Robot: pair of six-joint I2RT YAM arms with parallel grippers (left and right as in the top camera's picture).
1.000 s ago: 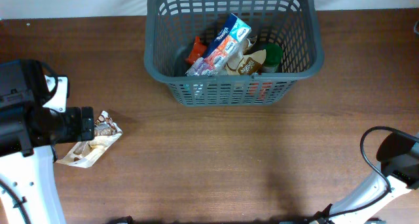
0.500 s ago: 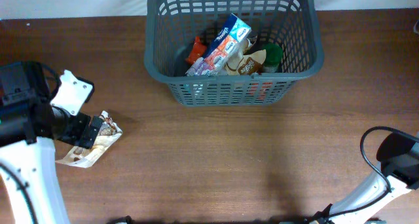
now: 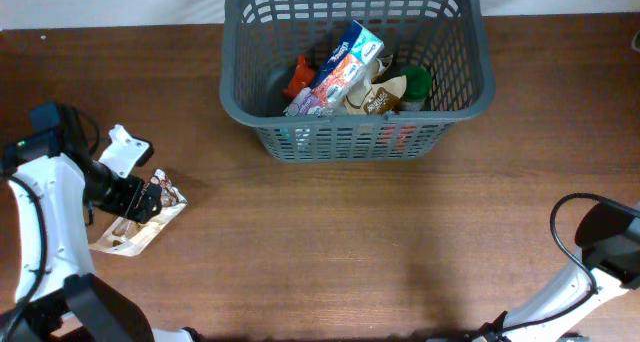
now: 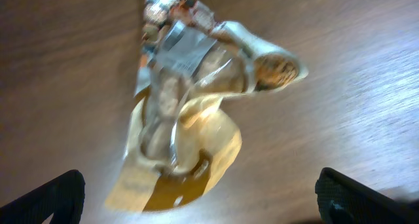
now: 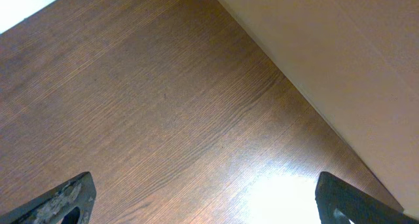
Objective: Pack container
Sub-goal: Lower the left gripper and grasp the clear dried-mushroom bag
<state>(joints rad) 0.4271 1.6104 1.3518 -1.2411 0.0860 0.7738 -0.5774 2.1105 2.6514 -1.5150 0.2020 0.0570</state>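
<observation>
Between the spread fingers of your left gripper (image 4: pixel 200 201) lies a crumpled tan snack packet (image 4: pixel 190 112), flat on the wooden table (image 4: pixel 366 86). The jaws stand wide apart, one tip at each lower corner of the wrist view. You cannot tell from this view whether either tip touches the packet. From overhead, that gripper (image 3: pixel 148 199) hangs over one end of the packet (image 3: pixel 130 234). Well apart from it, across the table and off to one side, stands the grey basket (image 3: pixel 355 137). It holds a blue-and-white box (image 3: pixel 345 67), a red item (image 3: pixel 298 77), a green-capped item (image 3: pixel 416 80) and a brown pouch (image 3: pixel 376 101). Your right gripper (image 5: pixel 203 201) is released too, its fingers wide apart over the wood near the table's edge. The right arm (image 3: pixel 608 244) sits far from both the basket and the packet.
</observation>
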